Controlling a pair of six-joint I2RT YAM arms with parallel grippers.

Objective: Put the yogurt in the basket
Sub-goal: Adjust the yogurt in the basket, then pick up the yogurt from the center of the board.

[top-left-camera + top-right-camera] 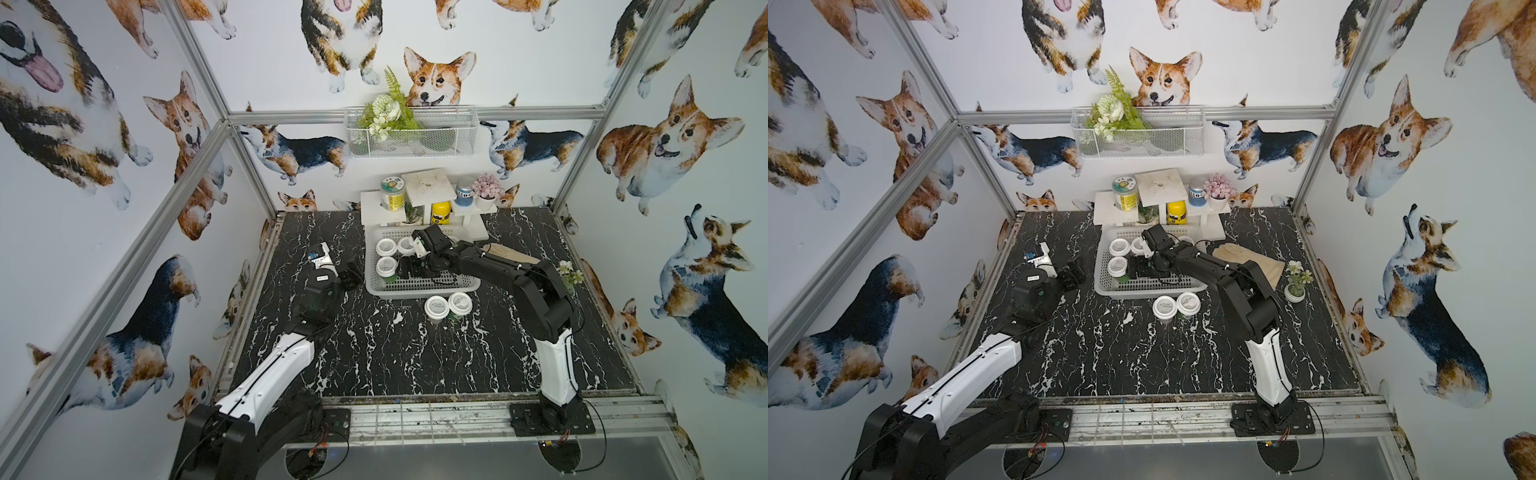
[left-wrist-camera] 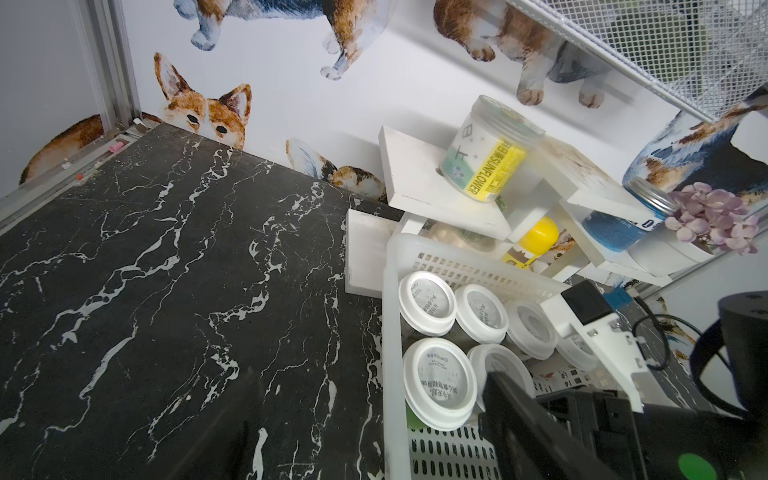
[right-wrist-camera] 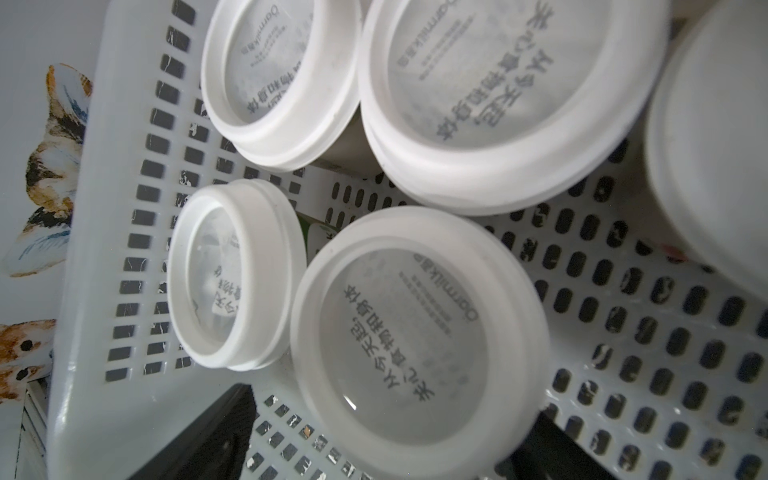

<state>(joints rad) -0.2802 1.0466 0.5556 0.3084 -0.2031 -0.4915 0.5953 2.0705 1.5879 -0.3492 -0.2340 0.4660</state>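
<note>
– White slotted plastic: in both top views the basket [image 1: 419, 287] sits near the back of the marble table [image 1: 374, 357]. The right gripper [image 1: 405, 269] is down inside it among the yogurt cups [image 1: 386, 248]. An outside pair [image 1: 436, 306] stands on the table just beside the front rim, the two touching each other.

– And the left gripper [image 1: 351, 272]?

– It is high beside the basket's left wall. Nothing shows in it, and it stands wide open. If it swung in now, the two arms could clash.

– What about the left wrist view?

– Six lids are packed rim to rim against the left and back walls. A dark finger [image 2: 511, 397] of the left gripper overlaps one of them. With that little slack, a nudge to one cup would shove the rest.

– And the right wrist view?

– The nearest cup [image 3: 415, 332] stands on the basket floor between jaws spread wide. Floor shows between one finger [image 3: 216, 432] and the lid, so I judge the cup is let go, not gripped. If the gripper lifts out crooked, a finger could hook that wide lid lip and tip the cup. It could also drag the light basket along. Closing on one of the outside pair may topple the other.
</note>
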